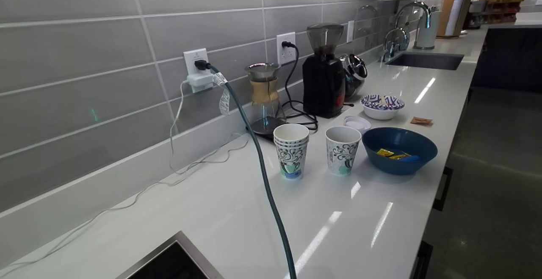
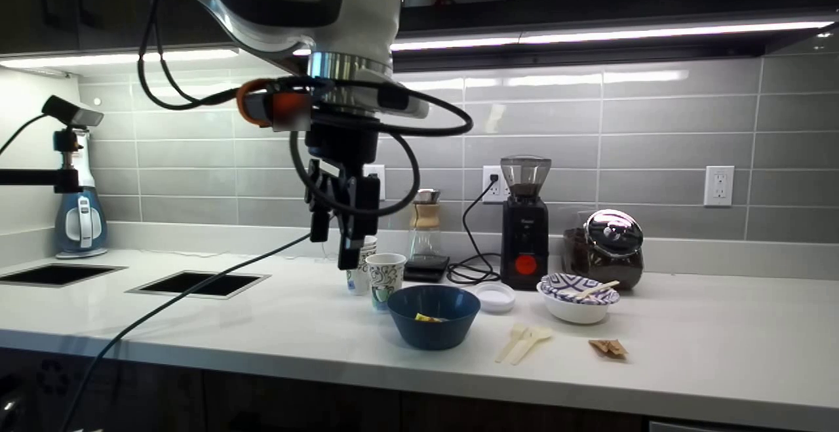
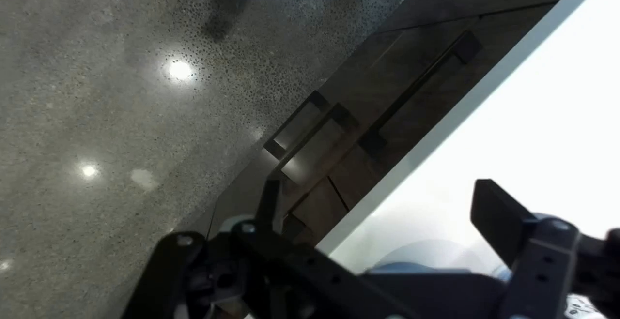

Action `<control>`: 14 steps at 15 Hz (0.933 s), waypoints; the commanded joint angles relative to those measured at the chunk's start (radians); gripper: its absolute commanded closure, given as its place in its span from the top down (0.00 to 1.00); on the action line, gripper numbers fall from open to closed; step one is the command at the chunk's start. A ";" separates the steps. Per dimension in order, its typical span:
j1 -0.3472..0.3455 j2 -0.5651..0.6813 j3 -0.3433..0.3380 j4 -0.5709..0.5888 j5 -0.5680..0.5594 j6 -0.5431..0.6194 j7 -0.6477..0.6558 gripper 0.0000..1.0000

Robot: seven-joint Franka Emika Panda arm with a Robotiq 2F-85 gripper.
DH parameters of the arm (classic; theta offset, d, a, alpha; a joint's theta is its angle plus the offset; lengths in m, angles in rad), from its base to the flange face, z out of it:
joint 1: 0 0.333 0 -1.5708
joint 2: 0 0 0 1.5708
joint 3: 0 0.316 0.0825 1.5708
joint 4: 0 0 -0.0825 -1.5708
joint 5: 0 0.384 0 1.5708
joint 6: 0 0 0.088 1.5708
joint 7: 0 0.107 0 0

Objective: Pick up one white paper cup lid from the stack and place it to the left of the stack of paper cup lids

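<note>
The low stack of round white paper cup lids [image 2: 496, 298] lies on the counter behind and right of the blue bowl in an exterior view. It also shows in an exterior view [image 1: 358, 123], partly hidden by a cup and the bowl. The top white lid lies flat; single lids in the stack cannot be told apart. My gripper [image 2: 335, 243] hangs fingers down, well above the counter, left of the lids and near the paper cups. In the wrist view my gripper [image 3: 378, 188] is open with nothing between its fingers. No lids show in the wrist view.
A blue bowl [image 2: 434, 328] with yellow packets, a patterned cup [image 2: 385, 281] and stacked cups [image 1: 291, 156] stand near the lids. A grinder [image 2: 525, 242], carafe [image 2: 426, 235], patterned bowl [image 2: 577, 307] and wooden cutlery [image 2: 524, 343] surround them. A cable [image 1: 266, 177] crosses the counter.
</note>
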 commanded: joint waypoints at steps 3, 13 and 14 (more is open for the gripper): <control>0.044 0.287 0.064 0.230 0.057 0.096 0.072 1.00; 0.071 0.734 0.155 0.705 0.036 0.151 0.169 1.00; 0.078 0.769 0.162 0.742 0.034 0.157 0.183 1.00</control>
